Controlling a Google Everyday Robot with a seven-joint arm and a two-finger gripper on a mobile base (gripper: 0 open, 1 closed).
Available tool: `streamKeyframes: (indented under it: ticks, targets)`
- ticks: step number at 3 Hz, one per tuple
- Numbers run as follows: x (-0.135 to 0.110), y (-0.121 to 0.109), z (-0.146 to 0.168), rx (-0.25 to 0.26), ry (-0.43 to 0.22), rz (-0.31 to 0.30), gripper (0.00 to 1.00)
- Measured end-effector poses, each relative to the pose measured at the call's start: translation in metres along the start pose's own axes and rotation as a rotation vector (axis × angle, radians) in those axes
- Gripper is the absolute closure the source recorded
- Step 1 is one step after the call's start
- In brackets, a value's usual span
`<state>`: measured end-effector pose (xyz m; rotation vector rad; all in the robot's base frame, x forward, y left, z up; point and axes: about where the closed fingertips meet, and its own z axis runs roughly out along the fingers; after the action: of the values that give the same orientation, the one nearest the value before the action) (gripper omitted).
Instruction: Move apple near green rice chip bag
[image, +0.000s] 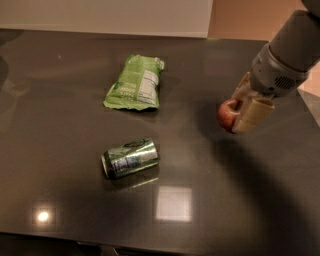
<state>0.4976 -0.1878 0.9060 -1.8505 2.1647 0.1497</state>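
Camera view: the 2-finger beige gripper (240, 113), its arm cut off at the right edge, clamps the small red apple (227, 114), half-hidden by fingers, well apart from the crinkled light-green rice chip bag (134, 82).

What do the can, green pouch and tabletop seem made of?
Green cylindrical drink can: likely metal, glossy, with bright glints. Flat light-green chip bag: probably thin plastic film, crinkled. Dark table: polished, stone-like or laminate; it mirrors lights. The gripper, near the table's right edge, grips the red apple.
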Motion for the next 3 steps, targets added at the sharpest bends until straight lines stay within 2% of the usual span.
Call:
streamKeyframes:
  ticks: [1,2,3]
  targets:
    - [-0.014,-0.055,0.003,0.072,0.002,0.086,1.00]
    - [-0.034,-0.101,0.018,0.106,-0.004,0.149,1.00]
    - [-0.065,-0.122,0.041,0.101,-0.033,0.166,1.00]
